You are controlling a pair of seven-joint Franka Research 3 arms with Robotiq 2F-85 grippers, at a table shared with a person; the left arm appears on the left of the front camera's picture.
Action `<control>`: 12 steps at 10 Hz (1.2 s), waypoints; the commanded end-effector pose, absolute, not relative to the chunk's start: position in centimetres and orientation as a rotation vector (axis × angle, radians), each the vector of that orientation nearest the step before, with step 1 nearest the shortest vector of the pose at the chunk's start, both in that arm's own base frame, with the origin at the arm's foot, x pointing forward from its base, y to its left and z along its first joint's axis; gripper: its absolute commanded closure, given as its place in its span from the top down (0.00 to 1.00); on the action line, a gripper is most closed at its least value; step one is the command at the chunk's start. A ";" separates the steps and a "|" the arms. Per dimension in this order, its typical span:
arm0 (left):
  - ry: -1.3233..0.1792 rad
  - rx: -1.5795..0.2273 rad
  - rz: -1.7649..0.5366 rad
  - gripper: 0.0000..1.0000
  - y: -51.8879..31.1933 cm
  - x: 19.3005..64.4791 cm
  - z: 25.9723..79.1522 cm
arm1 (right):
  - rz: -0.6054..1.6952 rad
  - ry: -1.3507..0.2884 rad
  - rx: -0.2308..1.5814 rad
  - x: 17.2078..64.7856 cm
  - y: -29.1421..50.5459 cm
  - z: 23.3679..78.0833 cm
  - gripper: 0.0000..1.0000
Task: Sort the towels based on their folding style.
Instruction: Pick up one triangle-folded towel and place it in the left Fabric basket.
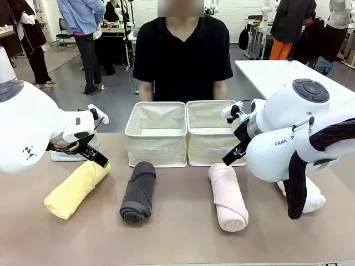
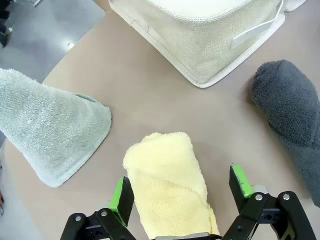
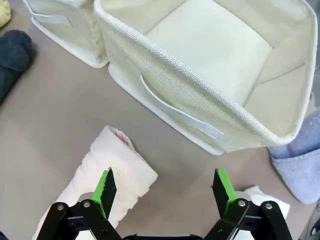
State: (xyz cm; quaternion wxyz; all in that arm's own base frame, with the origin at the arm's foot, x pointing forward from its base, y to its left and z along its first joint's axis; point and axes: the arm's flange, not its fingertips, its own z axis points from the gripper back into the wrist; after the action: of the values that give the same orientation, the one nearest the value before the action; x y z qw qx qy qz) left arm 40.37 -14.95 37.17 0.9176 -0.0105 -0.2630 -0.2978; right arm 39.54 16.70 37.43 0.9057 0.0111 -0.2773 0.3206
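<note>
Right arm (image 1: 294, 133) casing reads "FRAN", the rest hidden. Left gripper (image 2: 181, 187) jaws apart, straddling the yellow towel (image 2: 165, 170) at table left. Right gripper (image 3: 164, 186) jaws apart; pink towel (image 3: 120, 167) under one pad, near the bins (image 3: 165, 85).

Place: robotics lab, an open shared workroom.
Bench: tan table (image 1: 183, 238) flanked by 2 white robot arms, left arm (image 1: 28, 127) and right arm (image 1: 294, 133).
Floor: bare grey floor (image 1: 116, 100).
Background: a white worktable (image 1: 277, 72); standing people, 1 in a blue shirt (image 1: 83, 22), among further benches.
</note>
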 end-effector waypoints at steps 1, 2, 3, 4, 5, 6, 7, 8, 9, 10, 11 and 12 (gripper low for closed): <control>-0.541 -0.022 -0.613 1.00 -15.0 40.4 37.2 | 0.662 -0.573 0.023 39.5 16.7 37.4 1.00; -0.541 -0.022 -0.613 1.00 -15.0 40.4 37.2 | 0.662 -0.573 0.023 39.5 16.7 37.4 1.00; -0.541 -0.022 -0.613 1.00 -15.0 40.4 37.2 | 0.662 -0.573 0.023 39.5 16.7 37.4 1.00; -0.541 -0.022 -0.613 1.00 -15.0 40.4 37.2 | 0.662 -0.573 0.023 39.5 16.7 37.4 1.00; -0.541 -0.022 -0.613 1.00 -15.0 40.4 37.2 | 0.662 -0.573 0.023 39.5 16.7 37.4 1.00; -0.541 -0.022 -0.613 1.00 -15.0 40.4 37.2 | 0.662 -0.573 0.023 39.5 16.7 37.4 1.00; -0.541 -0.022 -0.613 1.00 -15.0 40.4 37.2 | 0.662 -0.573 0.023 39.5 16.7 37.4 1.00; -0.541 -0.022 -0.613 1.00 -15.0 40.4 37.2 | 0.662 -0.573 0.023 39.5 16.7 37.4 1.00; -0.541 -0.022 -0.613 1.00 -15.0 40.4 37.2 | 0.662 -0.573 0.023 39.5 16.7 37.4 1.00; -0.541 -0.022 -0.613 1.00 -15.0 40.4 37.2 | 0.662 -0.573 0.023 39.5 16.7 37.4 1.00; -0.541 -0.022 -0.613 1.00 -15.0 40.4 37.2 | 0.662 -0.573 0.023 39.5 16.7 37.4 1.00; -0.541 -0.022 -0.613 1.00 -15.0 40.4 37.2 | 0.662 -0.573 0.023 39.5 16.7 37.4 1.00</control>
State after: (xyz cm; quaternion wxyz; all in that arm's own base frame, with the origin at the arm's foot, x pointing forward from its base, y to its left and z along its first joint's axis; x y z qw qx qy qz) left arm 40.36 -14.95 37.17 0.9177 -0.0105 -0.2630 -0.2977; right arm 39.53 16.70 37.43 0.9056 0.0109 -0.2773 0.3208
